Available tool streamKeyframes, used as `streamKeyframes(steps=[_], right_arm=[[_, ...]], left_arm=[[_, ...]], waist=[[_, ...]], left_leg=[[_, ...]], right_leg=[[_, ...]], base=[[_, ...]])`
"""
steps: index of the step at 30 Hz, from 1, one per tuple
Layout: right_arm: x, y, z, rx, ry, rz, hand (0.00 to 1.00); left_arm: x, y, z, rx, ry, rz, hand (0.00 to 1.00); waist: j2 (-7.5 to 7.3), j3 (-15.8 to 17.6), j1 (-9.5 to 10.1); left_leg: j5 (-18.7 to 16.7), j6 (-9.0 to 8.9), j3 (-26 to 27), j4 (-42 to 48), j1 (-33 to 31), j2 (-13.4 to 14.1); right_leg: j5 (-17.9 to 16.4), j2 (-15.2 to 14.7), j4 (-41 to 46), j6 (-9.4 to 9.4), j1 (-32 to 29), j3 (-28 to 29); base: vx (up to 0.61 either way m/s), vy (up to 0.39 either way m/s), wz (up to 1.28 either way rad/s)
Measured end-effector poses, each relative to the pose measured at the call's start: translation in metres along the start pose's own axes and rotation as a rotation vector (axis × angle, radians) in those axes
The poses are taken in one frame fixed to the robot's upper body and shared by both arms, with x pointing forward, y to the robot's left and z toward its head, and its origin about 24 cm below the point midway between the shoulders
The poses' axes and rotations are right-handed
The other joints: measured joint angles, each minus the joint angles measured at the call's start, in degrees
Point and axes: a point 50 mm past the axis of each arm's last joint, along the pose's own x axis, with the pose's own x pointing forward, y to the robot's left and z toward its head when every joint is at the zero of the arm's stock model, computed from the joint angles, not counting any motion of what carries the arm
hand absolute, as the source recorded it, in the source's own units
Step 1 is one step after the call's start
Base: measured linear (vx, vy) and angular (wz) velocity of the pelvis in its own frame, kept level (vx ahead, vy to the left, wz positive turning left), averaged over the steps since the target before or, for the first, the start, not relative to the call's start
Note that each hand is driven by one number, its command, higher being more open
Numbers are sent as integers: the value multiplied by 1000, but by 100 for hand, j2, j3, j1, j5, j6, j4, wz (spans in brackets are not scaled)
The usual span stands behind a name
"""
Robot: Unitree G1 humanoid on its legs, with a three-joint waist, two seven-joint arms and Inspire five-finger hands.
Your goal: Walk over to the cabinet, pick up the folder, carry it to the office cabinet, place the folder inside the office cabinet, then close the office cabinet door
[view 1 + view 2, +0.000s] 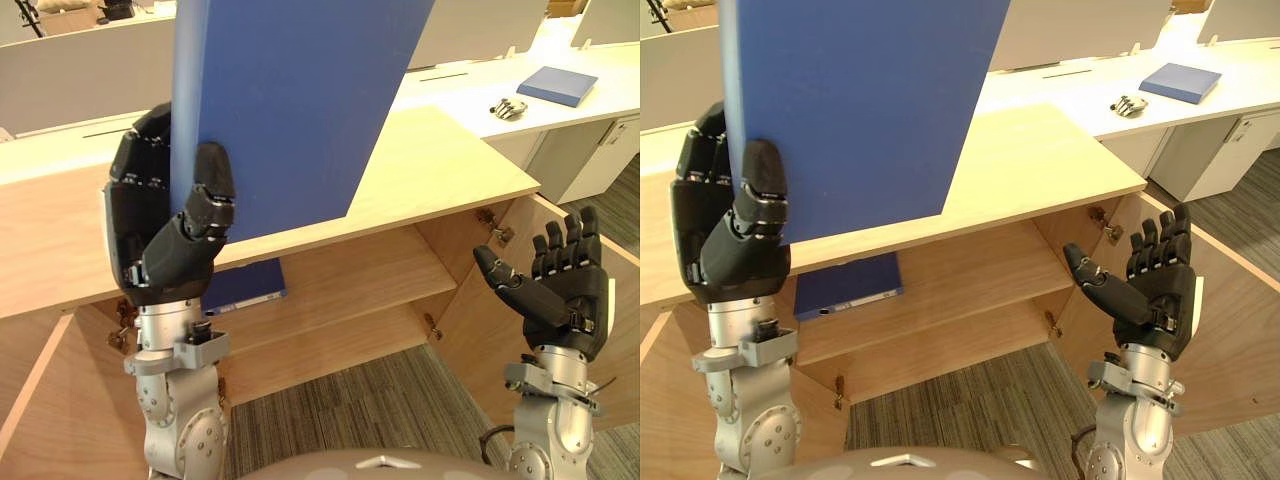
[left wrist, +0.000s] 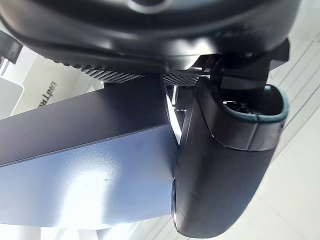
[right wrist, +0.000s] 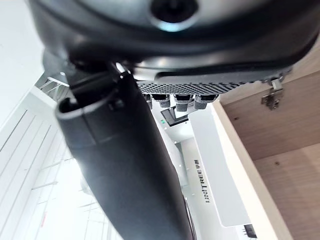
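Folder (image 1: pixel 290 110) was a flat, rigid, smooth blue panel, held upright above the pale wood-grain top of the cabinet (image 1: pixel 440 170). Left hand (image 1: pixel 165 240) was raised, its thumb curled over the folder's front face and its fingers wrapped behind the edge. Right hand (image 1: pixel 560 290) stood upright with the palm exposed and the fingers straight and spread, holding nothing, just beside the open door (image 1: pixel 1230 350). A second blue folder (image 1: pixel 245 287) lay flat on the upper shelf (image 1: pixel 350 280) inside.
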Motion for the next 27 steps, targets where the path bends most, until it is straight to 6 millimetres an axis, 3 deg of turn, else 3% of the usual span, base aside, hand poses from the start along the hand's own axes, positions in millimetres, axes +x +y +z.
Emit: streamKeyframes(steps=[9, 16, 27], right_arm=[[28, 16, 16, -33, -108, 176, 100], [43, 29, 25, -16, -154, 330, 100], [55, 58, -3, 152, -36, 549, 100]], left_arm=[[-5, 17, -21, -33, 85, 69, 0], [5, 19, -31, -72, 87, 40, 0], [18, 5, -45, -182, 105, -66, 0]], waist=[[23, -39, 5], [-8, -72, 19], [-51, -101, 128]], left_leg=[[11, 21, 45, 0, -11, -67], [74, 104, -4, 27, -124, -103], [121, 173, -184, -3, -160, -188]], right_leg=[[55, -46, -15, 68, -35, 84], [133, -70, -98, 83, -64, 56], [135, -167, -110, 88, -19, -124]], base=[[-32, -6, -4], [-2, -2, 2], [-20, -1, 8]])
